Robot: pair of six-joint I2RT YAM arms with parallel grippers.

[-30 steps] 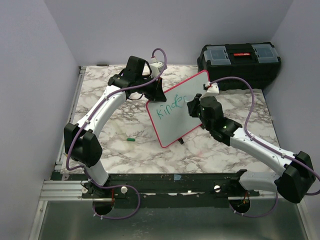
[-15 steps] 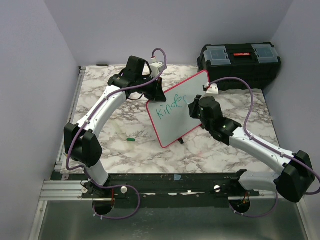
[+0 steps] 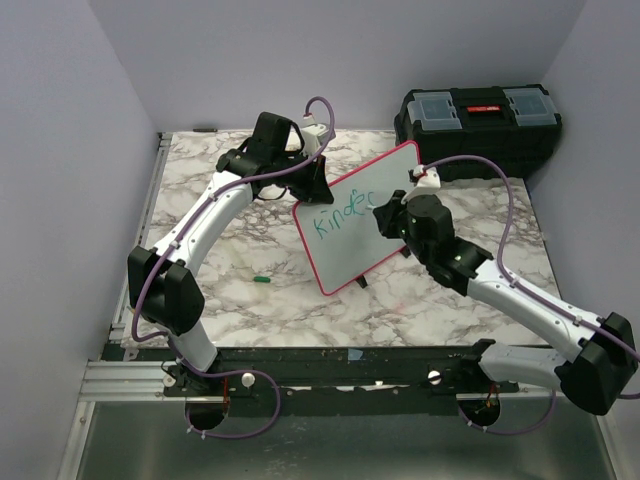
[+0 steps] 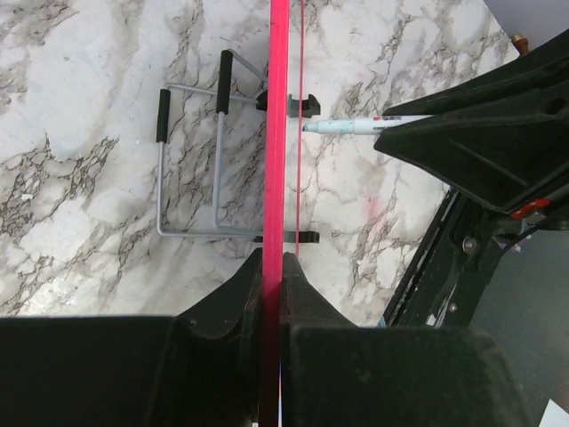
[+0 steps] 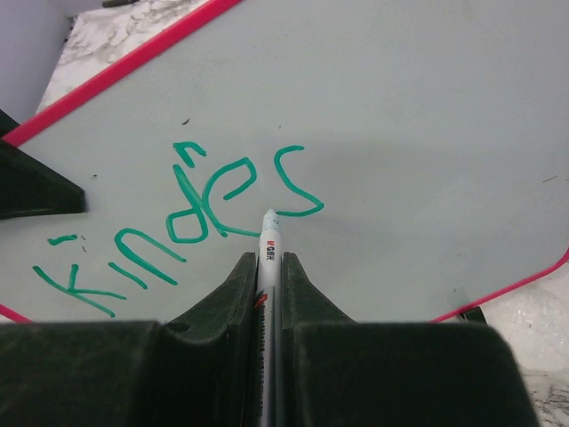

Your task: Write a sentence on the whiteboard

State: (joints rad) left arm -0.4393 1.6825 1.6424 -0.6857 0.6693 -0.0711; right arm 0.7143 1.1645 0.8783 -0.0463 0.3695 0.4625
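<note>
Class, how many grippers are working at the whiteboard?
2. The left gripper clamps the whiteboard at its left edge; the right gripper holds a marker against the sentence.

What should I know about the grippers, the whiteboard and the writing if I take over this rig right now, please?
Left gripper: shut on the rim of the whiteboard, holding it on edge and tilted.
Right gripper: shut on the marker, with its tip at the board face, at the end of the last letter.
Done: the sentence reads "Kindes" so far, on one line.
Left: the rest of that word and of the sentence.
A small green cap lies on the table, left of the board.
</note>
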